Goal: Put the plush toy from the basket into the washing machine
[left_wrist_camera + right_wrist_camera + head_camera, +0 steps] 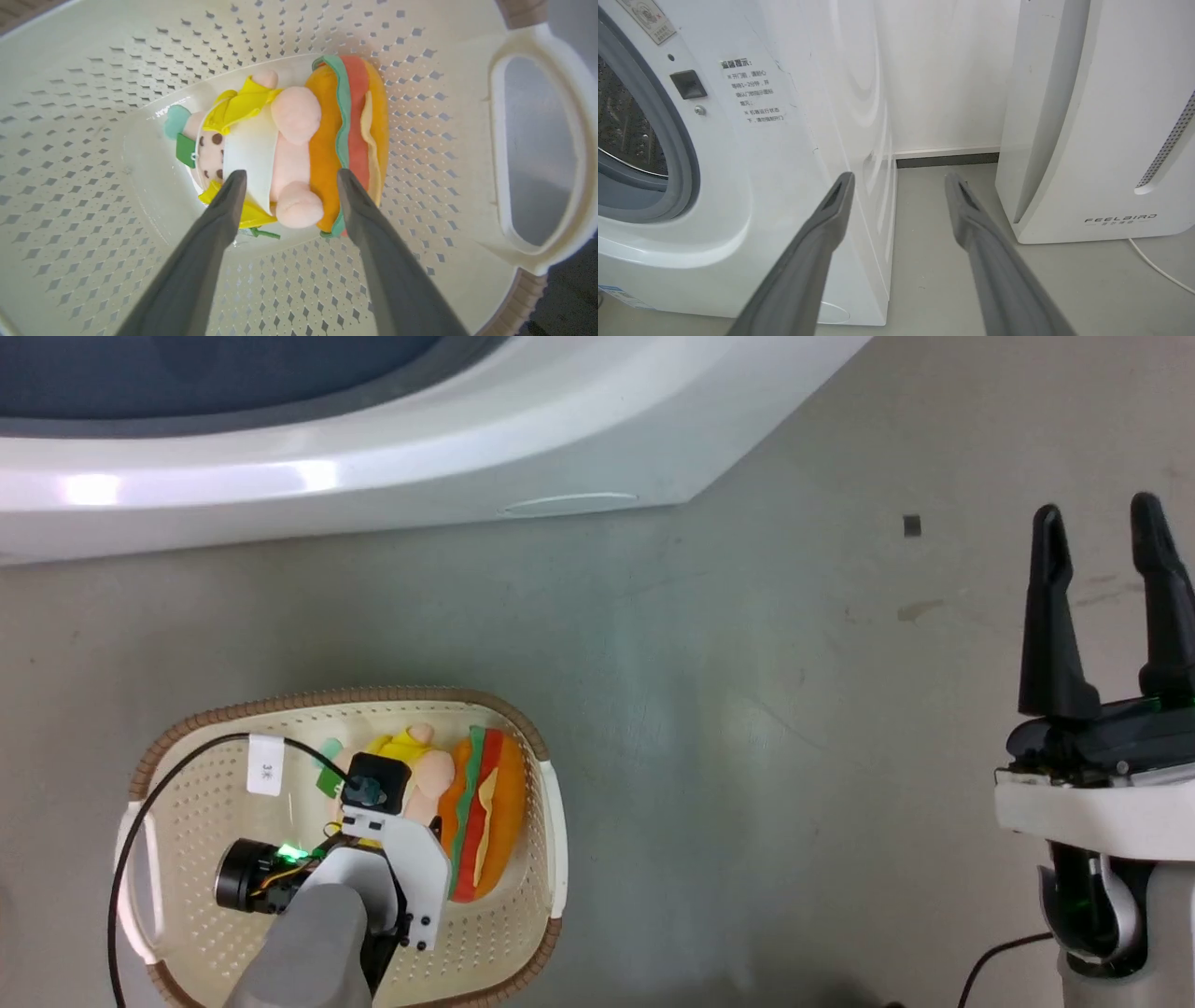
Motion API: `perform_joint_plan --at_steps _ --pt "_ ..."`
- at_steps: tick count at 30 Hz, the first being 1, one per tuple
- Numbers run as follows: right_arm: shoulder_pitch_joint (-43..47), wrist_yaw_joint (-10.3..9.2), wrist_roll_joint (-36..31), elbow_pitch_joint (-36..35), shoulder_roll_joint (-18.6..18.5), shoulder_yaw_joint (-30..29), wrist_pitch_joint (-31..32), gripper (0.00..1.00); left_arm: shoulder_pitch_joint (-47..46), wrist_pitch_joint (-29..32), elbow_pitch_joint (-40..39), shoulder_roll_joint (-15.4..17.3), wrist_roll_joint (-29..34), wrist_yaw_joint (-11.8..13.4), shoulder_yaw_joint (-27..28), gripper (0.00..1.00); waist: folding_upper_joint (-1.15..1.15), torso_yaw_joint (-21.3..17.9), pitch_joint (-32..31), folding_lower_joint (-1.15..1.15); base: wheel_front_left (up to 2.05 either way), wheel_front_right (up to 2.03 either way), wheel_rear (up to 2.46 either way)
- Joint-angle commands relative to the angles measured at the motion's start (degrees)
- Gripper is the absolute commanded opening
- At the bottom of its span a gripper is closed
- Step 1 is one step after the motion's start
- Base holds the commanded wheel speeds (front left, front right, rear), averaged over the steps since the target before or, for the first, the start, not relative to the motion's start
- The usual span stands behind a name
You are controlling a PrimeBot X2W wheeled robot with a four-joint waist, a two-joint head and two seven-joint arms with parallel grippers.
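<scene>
Left gripper [290, 173], fingers spread, hovers over the plush toy [322, 144] mid-frame in the basket [70, 224]; right gripper [1097, 509] spread too, far right.

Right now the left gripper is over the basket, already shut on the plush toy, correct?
Not shut. The left wrist view shows the left gripper open, its fingers spread over the plush toy, which lies in the basket.

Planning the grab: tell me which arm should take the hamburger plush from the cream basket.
Left. The left gripper is open inside the cream perforated plastic basket, aimed at the soft orange-bun hamburger plush toy. The right gripper is open over the grey floor, outside the basket.
</scene>
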Motion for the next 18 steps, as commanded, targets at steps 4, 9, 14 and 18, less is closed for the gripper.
perform_joint_plan --at_steps 4,9,14,18 --pt "-2.22 -0.03 1.33 -1.15 -0.02 -0.16 -1.02 1.0 -3.19 0.77 3.67 0.59 -1.01 -0.56 -1.11 1.0 0.0 -0.54 2.7 -0.01 0.0 0.0 0.0" --pt "-3.27 -0.03 2.16 -1.83 -0.02 -0.14 -1.61 1.0 -5.35 0.89 6.6 0.83 -1.56 -0.68 -2.27 1.0 0.0 -1.08 4.9 -0.01 0.0 0.0 0.0" --pt "-4.07 -0.03 2.83 -2.38 -0.02 -0.22 -2.09 1.0 -6.91 0.82 8.96 1.12 -1.98 -0.62 -3.22 1.0 0.0 -1.51 6.59 -0.01 0.0 0.0 0.0" --pt "-4.87 -0.04 3.44 -2.91 -0.02 -0.28 -2.56 1.0 -8.38 0.68 11.32 1.47 -2.46 -0.45 -4.12 1.0 0.0 -1.9 8.24 -0.01 0.0 0.0 0.0"
